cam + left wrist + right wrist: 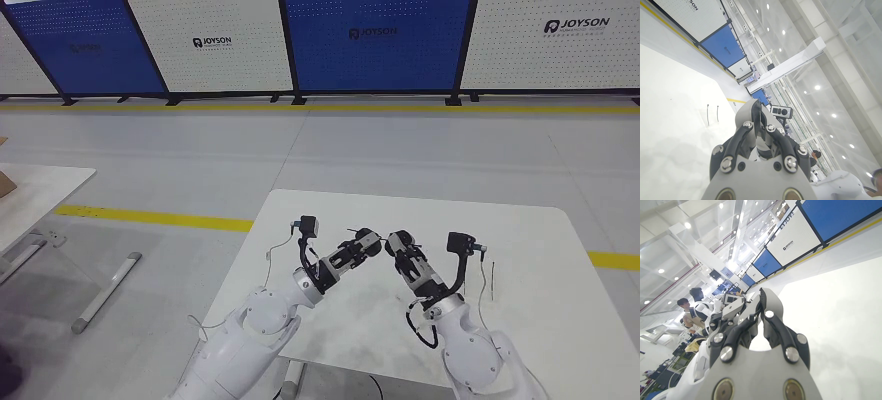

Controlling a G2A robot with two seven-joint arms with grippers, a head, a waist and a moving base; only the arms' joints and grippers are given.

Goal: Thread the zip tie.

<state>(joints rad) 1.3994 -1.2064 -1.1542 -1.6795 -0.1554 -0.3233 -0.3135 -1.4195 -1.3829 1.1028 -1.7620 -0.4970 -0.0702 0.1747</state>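
Both arms meet over the middle of the white table (pixel 520 330), fingertips almost touching. My left gripper (pixel 372 243) is shut, and a thin black zip tie strip (pixel 760 116) runs between its fingers (pixel 745 113). Facing it, my right gripper (pixel 396 242) is also shut, pinching a black zip tie (pixel 755 313) whose small end sticks out beside the fingers (pixel 772 302). From the right wrist, the left gripper (pixel 734 308) appears close behind the right fingertips. Where the tie runs between the two grippers is hidden.
Two spare black zip ties (pixel 708 115) (pixel 717 113) lie side by side on the table, to the right of the arms (pixel 491 278). The right arm's wrist camera (pixel 781 111) stands just beyond the left fingertips. The table edge (pixel 270 215) is close on the left.
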